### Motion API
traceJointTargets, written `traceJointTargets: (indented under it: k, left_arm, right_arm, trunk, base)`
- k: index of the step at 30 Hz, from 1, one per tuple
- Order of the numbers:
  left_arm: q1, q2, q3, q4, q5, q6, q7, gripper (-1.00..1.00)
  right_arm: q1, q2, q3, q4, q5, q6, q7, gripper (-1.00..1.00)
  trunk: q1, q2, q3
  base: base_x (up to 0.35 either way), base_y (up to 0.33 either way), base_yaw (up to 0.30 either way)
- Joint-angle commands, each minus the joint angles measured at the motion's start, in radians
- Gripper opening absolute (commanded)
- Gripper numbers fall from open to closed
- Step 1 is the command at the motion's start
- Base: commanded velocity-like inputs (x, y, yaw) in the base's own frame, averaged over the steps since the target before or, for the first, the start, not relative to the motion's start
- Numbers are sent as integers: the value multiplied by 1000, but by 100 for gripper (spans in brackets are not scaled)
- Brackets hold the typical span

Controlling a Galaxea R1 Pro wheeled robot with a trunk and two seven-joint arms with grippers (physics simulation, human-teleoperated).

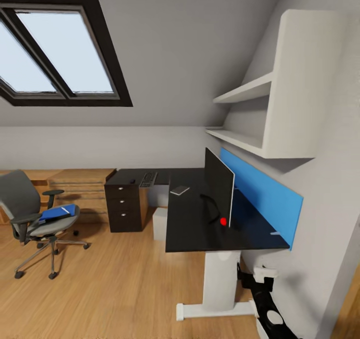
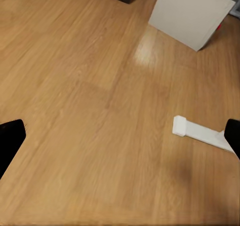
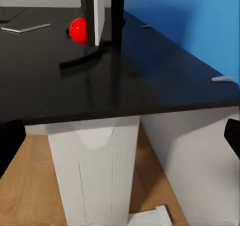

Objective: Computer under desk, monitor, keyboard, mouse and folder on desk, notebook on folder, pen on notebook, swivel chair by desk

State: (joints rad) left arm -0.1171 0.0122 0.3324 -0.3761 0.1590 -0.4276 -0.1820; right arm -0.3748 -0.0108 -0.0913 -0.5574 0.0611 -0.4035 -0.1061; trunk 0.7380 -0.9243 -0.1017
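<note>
Head view: monitor (image 1: 220, 185) upright on black L-shaped desk (image 1: 192, 229), notebook (image 1: 179, 190) just beside it, keyboard (image 1: 148, 179) and mouse (image 1: 132, 181) on the far wing. Computer (image 1: 159, 223) under desk. Blue folder (image 1: 58, 212) on swivel chair (image 1: 31, 214), well apart.

Left wrist view: wooden floor (image 2: 90, 111), white desk foot (image 2: 200, 132); dark fingertips (image 2: 10, 142) at both edges, jaws wide.

Right wrist view: desk edge, white leg (image 3: 95, 171), red dot (image 3: 78, 30); fingertips (image 3: 9, 143) far apart, jaws wide.

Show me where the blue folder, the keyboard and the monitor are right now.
folder (image 1: 57, 212), head view, middle of its blue cover, lying on the chair seat.
keyboard (image 1: 148, 179), head view, centre of its key field.
monitor (image 1: 220, 184), head view, on its dark screen panel.
</note>
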Motion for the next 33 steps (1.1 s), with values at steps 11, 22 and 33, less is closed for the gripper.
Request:
traceJointTargets:
  k: [11, 22, 33]
  left_arm:
    - [-1, -1, 6, 3, 9, -8, -11, 100]
    - [-1, -6, 4, 43, 5, -20, -14, 100]
    - [-1, -8, 1, 157, 0, -170, -18, 100]
  right_arm:
    - [-1, 22, 4, 253, 5, -42, -4, 100]
    - [-1, 29, 0, 435, 6, -43, -4, 100]
    - [-1, 30, 1, 553, 11, -72, -2, 100]
  trunk:
    - [0, -1, -2]
    - [0, -1, -2]
    - [0, -1, -2]
  base:
    - [-45, 0, 0]
    - [-1, 0, 0]
    - [0, 0, 0]
